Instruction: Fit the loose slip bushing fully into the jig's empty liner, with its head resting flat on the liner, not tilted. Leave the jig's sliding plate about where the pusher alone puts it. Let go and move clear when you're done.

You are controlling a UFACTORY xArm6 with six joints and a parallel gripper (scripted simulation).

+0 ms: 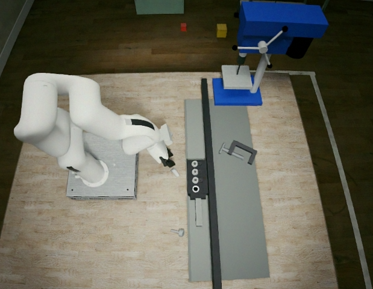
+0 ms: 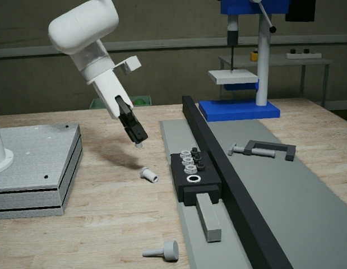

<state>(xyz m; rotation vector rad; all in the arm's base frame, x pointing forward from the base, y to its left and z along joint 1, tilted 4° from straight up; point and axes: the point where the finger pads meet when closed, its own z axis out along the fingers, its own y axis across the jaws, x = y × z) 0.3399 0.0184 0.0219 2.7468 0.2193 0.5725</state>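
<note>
The gripper [image 2: 136, 135] hung released, holding nothing, above the table near the bushing [image 2: 148, 175] lying beside the jig [image 2: 196, 185].

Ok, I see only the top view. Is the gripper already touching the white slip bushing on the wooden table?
Observer: No. The black gripper hangs open, a little above the wooden table; the white flanged bushing lies apart from it, on its side.
Operator: Is something hidden under the gripper?
Observer: Yes, a small grey cylinder shows just below its tips, not held.
</note>
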